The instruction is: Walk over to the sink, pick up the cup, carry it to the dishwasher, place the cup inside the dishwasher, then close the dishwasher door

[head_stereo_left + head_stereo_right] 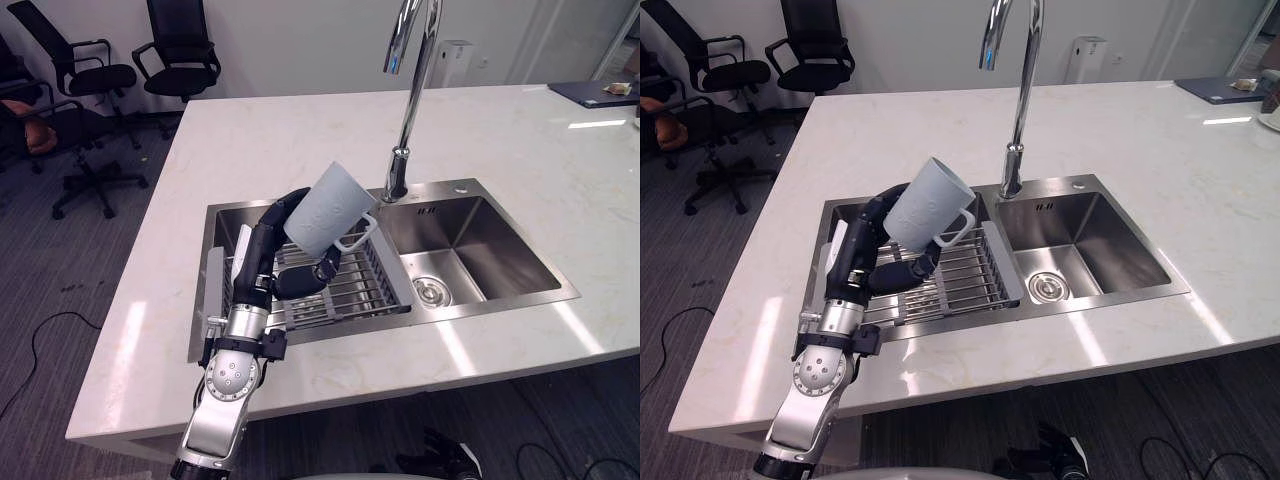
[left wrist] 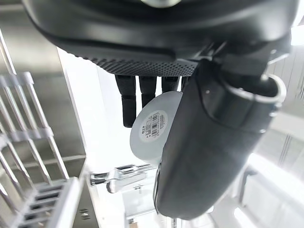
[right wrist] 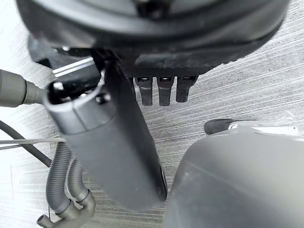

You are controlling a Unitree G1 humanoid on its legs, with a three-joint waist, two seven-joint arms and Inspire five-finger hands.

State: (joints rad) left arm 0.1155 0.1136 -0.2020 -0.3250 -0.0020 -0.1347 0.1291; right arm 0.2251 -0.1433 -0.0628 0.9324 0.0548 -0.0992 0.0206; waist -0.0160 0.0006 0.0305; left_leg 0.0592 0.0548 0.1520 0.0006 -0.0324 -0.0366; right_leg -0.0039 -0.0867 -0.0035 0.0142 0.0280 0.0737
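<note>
A pale blue-grey cup (image 1: 325,207) with a handle is tilted in the air above the left basin of the steel sink (image 1: 500,298). My left hand (image 1: 262,245) is shut on it, fingers curled round one side and the thumb under the other. The left wrist view shows the cup's (image 2: 154,126) base with a sticker between the fingers and the thumb (image 2: 213,142). My right hand (image 1: 440,462) hangs low by the floor in front of the counter. Its fingers (image 3: 164,90) look straight and hold nothing.
A wire dish rack (image 1: 350,285) lies in the left basin under the cup. The tall faucet (image 1: 408,90) rises just behind and to the right of the cup. The white marble counter (image 1: 560,180) surrounds the sink. Black office chairs (image 1: 180,50) stand at the far left.
</note>
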